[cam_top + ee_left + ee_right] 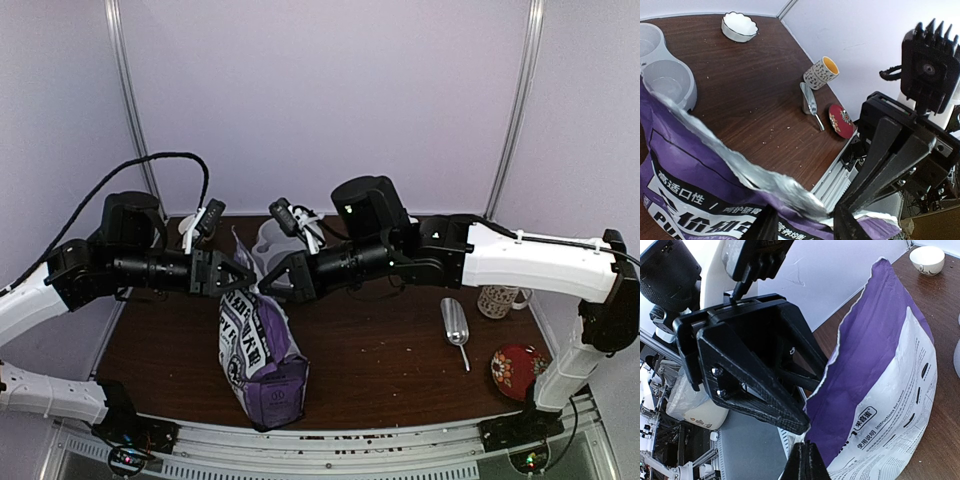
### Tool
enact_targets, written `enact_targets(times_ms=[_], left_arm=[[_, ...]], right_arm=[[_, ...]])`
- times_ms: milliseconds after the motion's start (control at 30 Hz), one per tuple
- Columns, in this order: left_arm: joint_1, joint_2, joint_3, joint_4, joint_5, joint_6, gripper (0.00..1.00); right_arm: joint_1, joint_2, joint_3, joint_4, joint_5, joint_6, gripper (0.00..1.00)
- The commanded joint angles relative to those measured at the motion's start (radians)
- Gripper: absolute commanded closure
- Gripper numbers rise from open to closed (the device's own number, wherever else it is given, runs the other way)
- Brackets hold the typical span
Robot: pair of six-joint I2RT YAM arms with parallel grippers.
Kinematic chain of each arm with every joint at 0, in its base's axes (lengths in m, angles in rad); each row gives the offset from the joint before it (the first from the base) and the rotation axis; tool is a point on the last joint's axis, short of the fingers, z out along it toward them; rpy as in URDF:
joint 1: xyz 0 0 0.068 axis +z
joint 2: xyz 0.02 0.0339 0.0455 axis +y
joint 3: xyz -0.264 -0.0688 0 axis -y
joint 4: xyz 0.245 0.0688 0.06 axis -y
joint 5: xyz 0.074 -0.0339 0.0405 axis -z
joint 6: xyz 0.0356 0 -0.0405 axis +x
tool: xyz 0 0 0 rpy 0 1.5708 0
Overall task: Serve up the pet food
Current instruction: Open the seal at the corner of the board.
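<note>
The purple pet food bag (pixel 262 350) stands at the table's front edge, left of the middle, its torn top showing silver foil (pixel 755 175). No kibble shows; it is hidden inside the bag. My right gripper (pixel 270 283) is shut on the bag's torn top edge, its fingers pressed together in the right wrist view (pixel 805 446). My left gripper (pixel 245 278) meets it from the left at the same edge. In the left wrist view (pixel 802 220) its two fingers stand apart with the bag's wall between them. The grey double bowl (pixel 272 240) sits behind the bag.
A metal scoop (pixel 455 325) lies to the right, with a patterned mug (pixel 500 298) and a red plate (pixel 518 367) near the right edge. A small white bowl (pixel 740 26) sits at the back. Crumbs dot the wood.
</note>
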Motion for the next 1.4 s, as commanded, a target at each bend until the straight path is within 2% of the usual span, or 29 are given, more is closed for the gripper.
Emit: enact_targets(times_ms=[0, 200, 567, 767, 1000, 1367], left_arm=[[-0.016, -0.005, -0.013, 0.043, 0.030, 0.015, 0.61], [-0.021, 0.000, -0.016, 0.043, 0.024, 0.014, 0.72], [-0.028, 0.004, -0.012, 0.043, 0.018, 0.015, 0.76], [-0.033, 0.006, -0.007, 0.044, 0.017, 0.012, 0.81], [-0.039, 0.012, -0.015, 0.044, 0.009, 0.006, 1.00], [-0.039, 0.010, -0.011, 0.043, -0.003, 0.002, 1.00]], right_arm=[[-0.018, -0.011, -0.017, -0.045, 0.061, 0.008, 1.00], [-0.020, -0.014, -0.021, -0.045, 0.068, 0.010, 1.00], [-0.027, -0.029, -0.039, -0.043, 0.094, 0.019, 1.00], [-0.034, -0.044, -0.053, -0.042, 0.113, 0.027, 1.00], [-0.034, -0.059, -0.072, -0.038, 0.125, 0.034, 1.00], [-0.046, -0.090, -0.077, -0.081, 0.182, 0.021, 1.00]])
